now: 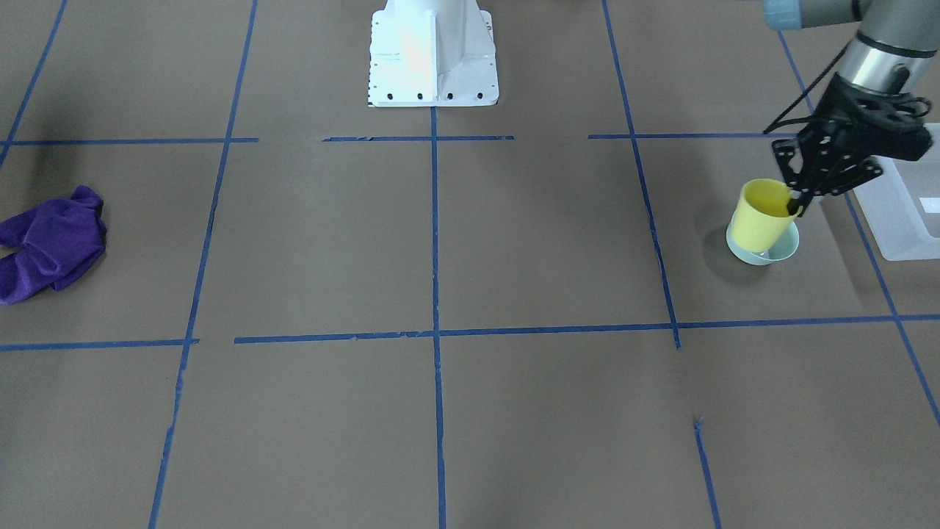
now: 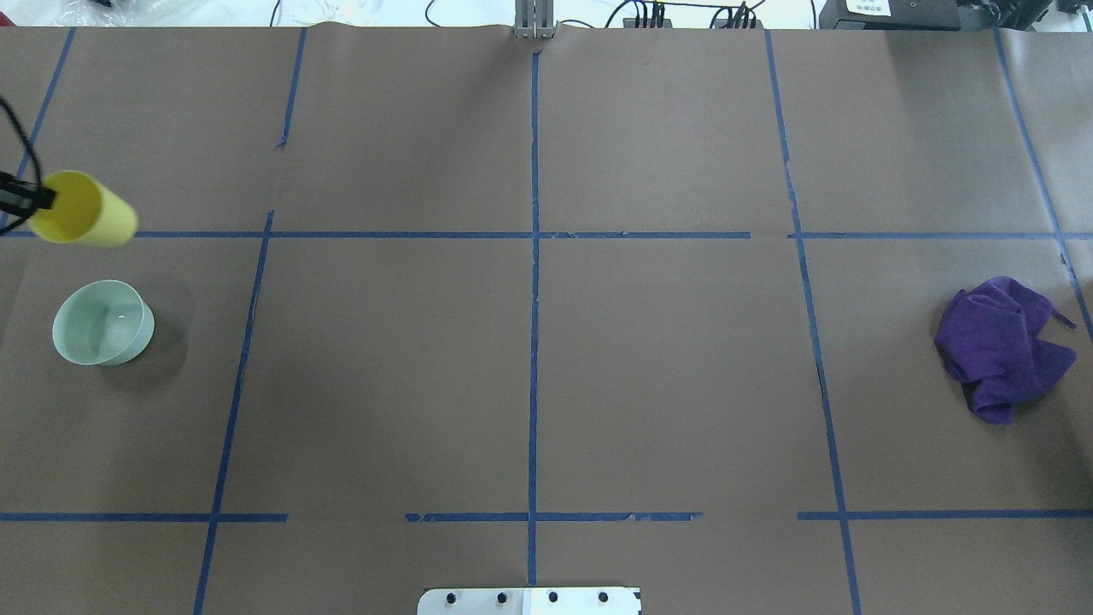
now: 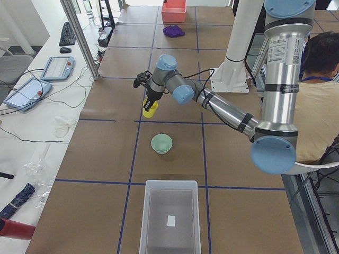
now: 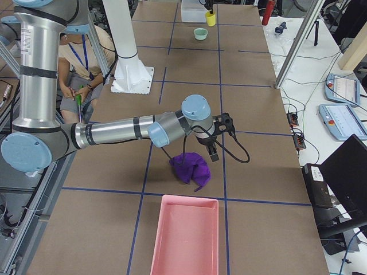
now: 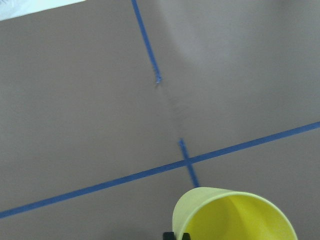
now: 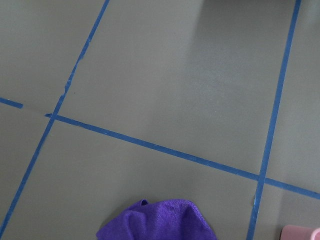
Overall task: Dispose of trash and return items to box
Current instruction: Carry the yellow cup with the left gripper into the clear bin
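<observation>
My left gripper (image 1: 797, 200) is shut on the rim of the yellow cup (image 1: 762, 218) and holds it tilted above the table. The cup also shows in the overhead view (image 2: 83, 210), the left side view (image 3: 150, 109) and the left wrist view (image 5: 235, 216). The mint-green bowl (image 2: 102, 323) stands upright and empty on the table, apart from the cup; the front view shows it behind the cup (image 1: 784, 252). The frosted white box (image 3: 170, 217) stands beyond the bowl at the table's end (image 1: 907, 220). My right gripper (image 4: 213, 153) hangs just above a purple cloth (image 4: 191, 166); I cannot tell if it is open.
The purple cloth (image 2: 1003, 346) lies crumpled at the table's right end. A pink bin (image 4: 184, 235) stands beyond it. The robot's white base (image 1: 433, 55) is at the table's middle edge. A seated person (image 3: 320, 100) is behind the robot.
</observation>
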Robot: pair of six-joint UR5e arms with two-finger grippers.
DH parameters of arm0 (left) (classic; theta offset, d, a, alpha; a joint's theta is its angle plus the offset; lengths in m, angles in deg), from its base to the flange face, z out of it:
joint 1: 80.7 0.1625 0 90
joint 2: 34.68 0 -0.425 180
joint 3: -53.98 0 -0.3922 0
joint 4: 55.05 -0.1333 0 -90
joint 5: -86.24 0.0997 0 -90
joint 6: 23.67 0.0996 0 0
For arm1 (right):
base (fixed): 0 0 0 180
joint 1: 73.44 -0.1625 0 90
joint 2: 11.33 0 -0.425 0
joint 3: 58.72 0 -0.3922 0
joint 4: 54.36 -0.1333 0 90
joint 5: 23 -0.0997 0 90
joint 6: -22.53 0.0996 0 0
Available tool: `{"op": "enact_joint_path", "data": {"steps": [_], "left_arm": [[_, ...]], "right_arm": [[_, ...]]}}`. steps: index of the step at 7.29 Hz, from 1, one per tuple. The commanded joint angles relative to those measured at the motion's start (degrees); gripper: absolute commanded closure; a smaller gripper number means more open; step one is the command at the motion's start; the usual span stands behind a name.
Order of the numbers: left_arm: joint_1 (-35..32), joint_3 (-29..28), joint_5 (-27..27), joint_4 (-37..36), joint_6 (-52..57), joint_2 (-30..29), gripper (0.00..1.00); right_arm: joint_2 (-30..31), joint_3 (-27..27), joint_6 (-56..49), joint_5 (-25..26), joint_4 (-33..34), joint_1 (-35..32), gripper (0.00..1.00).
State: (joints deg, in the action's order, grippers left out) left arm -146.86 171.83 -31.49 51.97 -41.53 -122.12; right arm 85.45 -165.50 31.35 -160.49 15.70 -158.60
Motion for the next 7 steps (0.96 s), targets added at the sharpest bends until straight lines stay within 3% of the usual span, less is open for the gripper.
{"op": "enact_joint_path", "data": {"steps": [1, 3, 4, 5, 7], "left_arm": [[-19.0, -7.6, -9.1, 0.2, 32.9, 5.9, 1.00], [-30.2, -19.0, -10.3, 0.5, 53.3, 5.9, 1.00], [-31.6, -21.6, -10.3, 1.0, 56.9, 6.7, 1.00], [-31.7, -22.8, -10.3, 6.6, 55.7, 10.2, 1.00], [-31.1, -29.8, -13.5, 24.8, 40.4, 13.8, 1.00]], "right_arm": [[0.0, 0.0, 0.0, 0.0, 0.0, 0.1, 0.00], [0.0, 0.1, 0.1, 0.0, 0.1, 0.0, 0.00], [0.0, 0.1, 0.1, 0.0, 0.1, 0.0, 0.00], [0.0, 0.1, 0.1, -0.1, 0.1, 0.0, 0.00], [-0.1, 0.1, 0.1, 0.0, 0.1, 0.2, 0.00]]}}
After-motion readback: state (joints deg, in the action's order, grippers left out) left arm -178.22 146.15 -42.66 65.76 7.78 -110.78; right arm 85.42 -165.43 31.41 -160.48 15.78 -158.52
